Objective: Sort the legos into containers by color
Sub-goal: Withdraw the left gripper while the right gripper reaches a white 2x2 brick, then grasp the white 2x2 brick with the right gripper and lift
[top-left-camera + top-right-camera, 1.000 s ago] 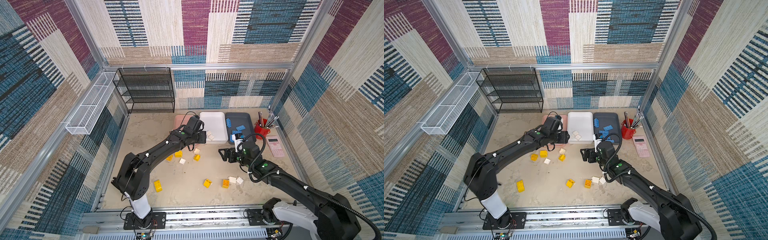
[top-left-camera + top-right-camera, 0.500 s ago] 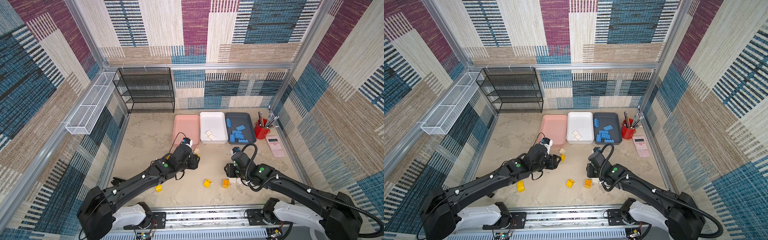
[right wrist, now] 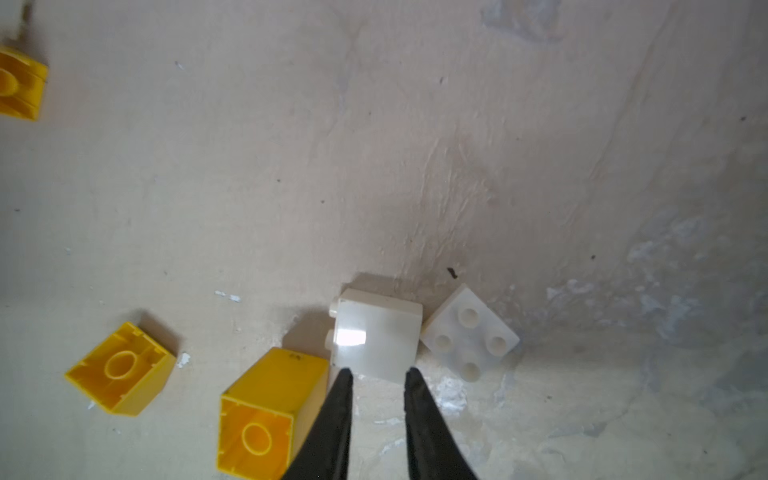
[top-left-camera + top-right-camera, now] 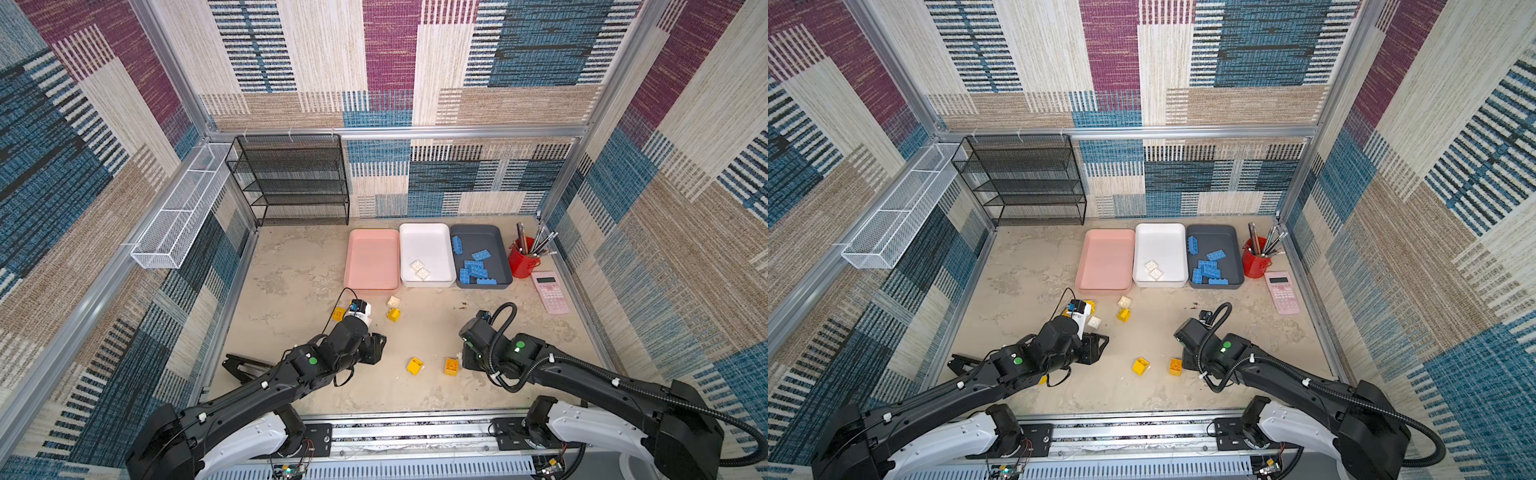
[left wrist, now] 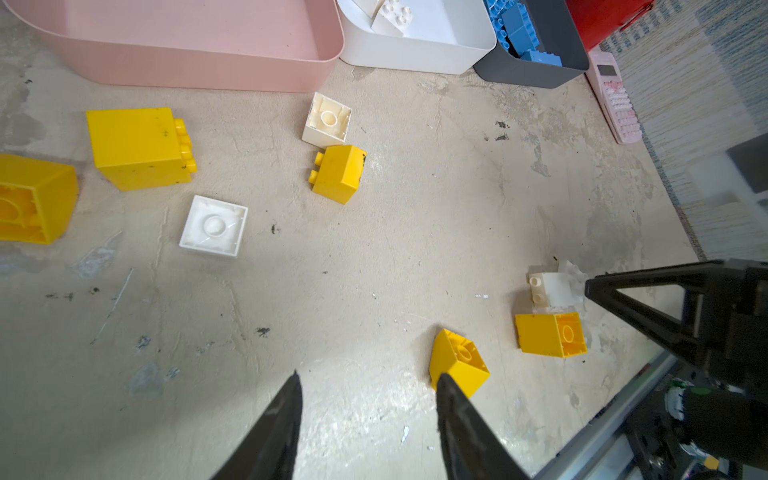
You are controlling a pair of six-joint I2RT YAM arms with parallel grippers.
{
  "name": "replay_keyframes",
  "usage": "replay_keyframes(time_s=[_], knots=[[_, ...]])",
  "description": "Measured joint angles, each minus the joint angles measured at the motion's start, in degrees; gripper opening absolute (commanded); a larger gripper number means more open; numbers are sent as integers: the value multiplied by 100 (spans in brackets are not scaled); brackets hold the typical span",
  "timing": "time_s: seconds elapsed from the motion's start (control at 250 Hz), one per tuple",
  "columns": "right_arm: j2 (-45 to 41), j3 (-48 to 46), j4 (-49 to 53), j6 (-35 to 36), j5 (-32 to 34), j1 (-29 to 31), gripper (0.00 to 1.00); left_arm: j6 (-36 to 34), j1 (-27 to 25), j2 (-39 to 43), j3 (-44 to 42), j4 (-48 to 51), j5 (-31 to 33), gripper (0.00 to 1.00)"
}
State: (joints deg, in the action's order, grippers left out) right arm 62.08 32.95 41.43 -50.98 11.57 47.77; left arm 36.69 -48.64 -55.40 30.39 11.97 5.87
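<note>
Pink tray (image 4: 370, 259) is empty. White tray (image 4: 426, 245) holds two white legos (image 4: 419, 269). Grey tray (image 4: 478, 235) holds several blue legos (image 4: 473, 268). Yellow legos (image 4: 414, 365) and white ones (image 4: 394, 301) lie loose on the floor. My left gripper (image 5: 370, 376) is open and low over bare floor, one finger beside a yellow brick (image 5: 459, 361). My right gripper (image 3: 378, 372) is partly open. Its tips are at the near edge of a cream brick (image 3: 378, 336), between a yellow brick (image 3: 266, 407) and a studded white brick (image 3: 469, 338). Nothing is between its fingers.
A red pen cup (image 4: 523, 259) and a pink calculator (image 4: 549, 291) stand right of the grey tray. A black wire shelf (image 4: 291, 178) stands at the back wall and a white wire basket (image 4: 178, 224) hangs on the left wall. A metal rail (image 4: 415, 432) runs along the front.
Both arms have drawn back from the trays toward the front. The left gripper has come down over the floor. The right gripper has dropped to the white bricks and its jaws have narrowed but are still partly open.
</note>
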Motion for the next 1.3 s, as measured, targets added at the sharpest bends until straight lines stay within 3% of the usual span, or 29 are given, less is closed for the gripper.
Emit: replay_keyframes(time_s=[0.196,0.288,0.488,0.768,1.3], knots=[[411,76,-90,-79,-4,173,61,0,0,227,-181,-22,24,53],[693,216,-203,-63,-7,229,67,0,-2,219,-232,-24,42,53],[1075,420,-323,39,-42,289,67,0,0,173,-282,-63,120,53],[907,389,-214,68,111,289,71,0,0,125,-286,-103,129,53],[1436,376,-409,160,142,289,65,0,0,50,-286,-221,127,53]])
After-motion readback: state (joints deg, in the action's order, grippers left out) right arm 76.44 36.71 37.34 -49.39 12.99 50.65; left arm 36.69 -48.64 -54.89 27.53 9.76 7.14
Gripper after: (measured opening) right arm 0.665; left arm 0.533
